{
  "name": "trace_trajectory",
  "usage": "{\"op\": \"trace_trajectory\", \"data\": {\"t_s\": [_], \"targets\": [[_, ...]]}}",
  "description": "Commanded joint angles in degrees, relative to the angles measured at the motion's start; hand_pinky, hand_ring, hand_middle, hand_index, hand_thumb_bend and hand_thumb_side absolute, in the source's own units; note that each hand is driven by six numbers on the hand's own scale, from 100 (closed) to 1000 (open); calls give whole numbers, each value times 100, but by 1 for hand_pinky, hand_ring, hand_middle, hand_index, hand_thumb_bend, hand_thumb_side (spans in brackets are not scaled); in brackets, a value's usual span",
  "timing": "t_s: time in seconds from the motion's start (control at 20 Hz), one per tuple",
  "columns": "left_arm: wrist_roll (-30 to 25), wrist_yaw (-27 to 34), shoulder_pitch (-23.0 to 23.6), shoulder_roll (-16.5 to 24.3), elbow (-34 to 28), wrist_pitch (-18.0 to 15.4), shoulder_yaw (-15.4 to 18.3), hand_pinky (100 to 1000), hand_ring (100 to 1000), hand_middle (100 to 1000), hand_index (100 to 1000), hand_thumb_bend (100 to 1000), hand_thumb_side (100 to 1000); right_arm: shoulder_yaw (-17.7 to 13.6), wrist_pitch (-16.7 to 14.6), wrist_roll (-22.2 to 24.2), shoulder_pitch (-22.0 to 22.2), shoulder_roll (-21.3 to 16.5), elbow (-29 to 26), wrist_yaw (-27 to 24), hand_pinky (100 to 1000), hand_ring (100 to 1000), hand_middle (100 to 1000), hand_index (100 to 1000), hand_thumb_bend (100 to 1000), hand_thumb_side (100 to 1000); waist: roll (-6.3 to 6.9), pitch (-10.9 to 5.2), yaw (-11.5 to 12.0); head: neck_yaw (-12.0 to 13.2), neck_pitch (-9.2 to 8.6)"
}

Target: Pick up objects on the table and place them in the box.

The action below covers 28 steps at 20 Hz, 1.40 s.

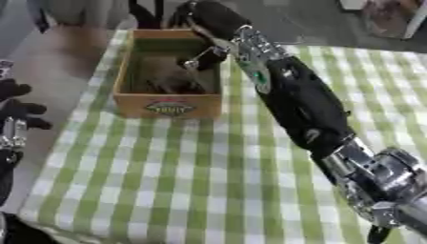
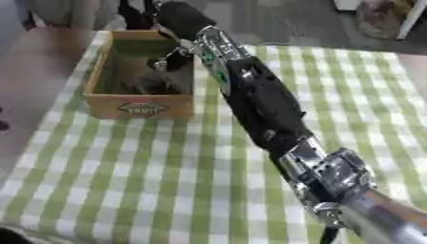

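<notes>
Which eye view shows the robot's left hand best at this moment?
The left eye view: the left hand shows at the picture's left edge, beside the table, dark fingers spread open, holding nothing. The right eye view shows only dark specks of it at its left edge.

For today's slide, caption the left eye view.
Right hand reaches into wooden box on green-checked tablecloth; left hand idles.

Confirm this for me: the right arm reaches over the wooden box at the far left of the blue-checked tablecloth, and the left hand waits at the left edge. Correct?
Not quite: the tablecloth is green and white checked, not blue, as the left eye view shows. The rest holds: the right arm reaches over the wooden box with the right hand above its opening, and the left hand waits at the left edge.
</notes>
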Motion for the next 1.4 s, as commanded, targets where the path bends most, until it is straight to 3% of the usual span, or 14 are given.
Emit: {"op": "trace_trajectory", "data": {"t_s": [0.05, 0.35, 0.7, 1.4], "targets": [[63, -54, -25, 142, -85, -23, 96, 518, 606, 683, 767, 100, 166, -88, -63, -132, 28, -306, -432, -366, 636, 615, 605, 741, 412, 117, 19, -118, -148, 113, -6], [135, -103, 20, 189, -55, -51, 168, 519, 607, 686, 768, 100, 172, -250, -29, -422, 649, -749, -1091, -948, 638, 605, 592, 705, 392, 100, 0, -115, -539, 310, -23], [237, -146, 50, 220, -21, -79, 261, 518, 607, 688, 768, 100, 179, -563, 138, -958, 1652, -930, -1616, -1585, 606, 569, 556, 663, 339, 100, 40, -82, -887, 465, -74], [430, -179, 64, 256, 87, -80, 378, 517, 607, 690, 769, 100, 209, -746, 996, -1162, 3643, -844, -3424, -2860, 590, 549, 537, 624, 277, 121, 104, -12, -1220, 615, -92]]}}
